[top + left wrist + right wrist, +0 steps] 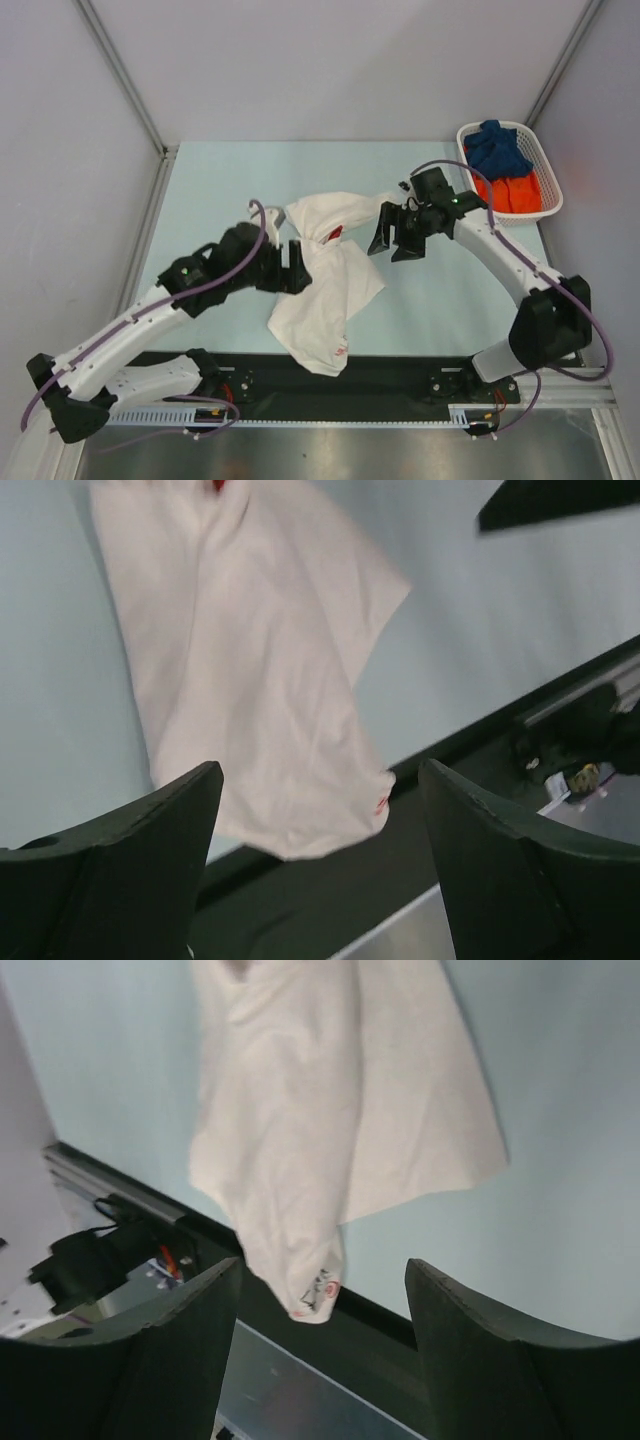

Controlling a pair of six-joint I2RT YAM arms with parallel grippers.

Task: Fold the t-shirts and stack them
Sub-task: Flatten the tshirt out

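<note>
Pale-blue table (220, 200), grey walls (350, 60), crumpled white t-shirt (330, 285).

White t-shirt (325, 290) shows red print beside dark blue t-shirt (497, 148), orange t-shirt (512, 192).

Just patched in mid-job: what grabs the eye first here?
A crumpled white shirt lies in the middle, its lower end lapping onto the dark strip at the near edge. The left gripper and right gripper stand open on either side of it, holding nothing. In the far right corner a basket holds a blue shirt and an orange shirt.
</note>
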